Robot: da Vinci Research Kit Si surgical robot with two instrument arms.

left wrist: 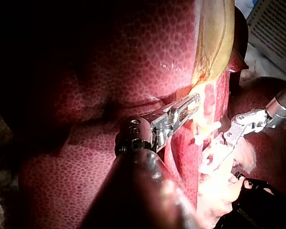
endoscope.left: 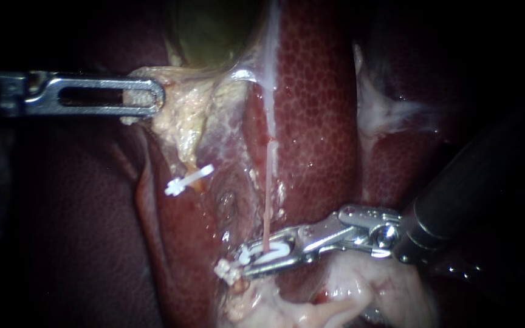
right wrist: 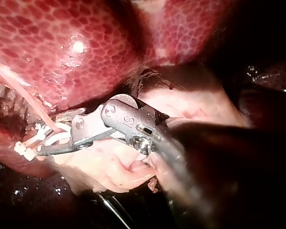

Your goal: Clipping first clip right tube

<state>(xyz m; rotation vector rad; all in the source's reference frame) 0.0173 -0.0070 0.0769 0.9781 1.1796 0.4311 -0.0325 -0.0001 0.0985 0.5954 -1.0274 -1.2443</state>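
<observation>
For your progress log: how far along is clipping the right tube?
Done: a white clip sits on the neighbouring strand. In hand: the right instrument holds a second clip around the thin right tube; the left instrument grips pale tissue. Left: squeezing it shut, confirming it has latched, then releasing.

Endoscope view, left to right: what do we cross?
Left instrument → white clip → thin pink tube → right instrument's shaft. Its jaws, partly open around a second clip at that tube, overlap it: left out.
</observation>
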